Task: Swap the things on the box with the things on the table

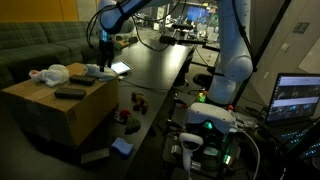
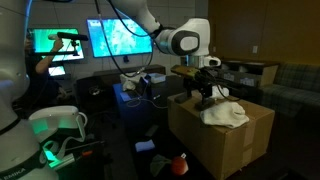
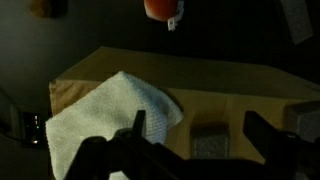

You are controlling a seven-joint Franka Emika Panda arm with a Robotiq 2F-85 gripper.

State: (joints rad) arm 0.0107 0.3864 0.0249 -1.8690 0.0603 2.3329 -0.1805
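The cloth [image 3: 105, 118] is seen lying on the box [image 3: 230, 85], white and loosely folded. In the wrist view its long axis is run from 8 to 2 o'clock, one corner pointed at 2. A grey block [image 3: 210, 142] is set just at its 3 o'clock. The hand [image 3: 197, 125] is held above the box, pointed down, fingers spread wide, nothing gripped. A red item [image 3: 160, 8] is seen on the surface [image 3: 90, 25] at 12 o'clock.
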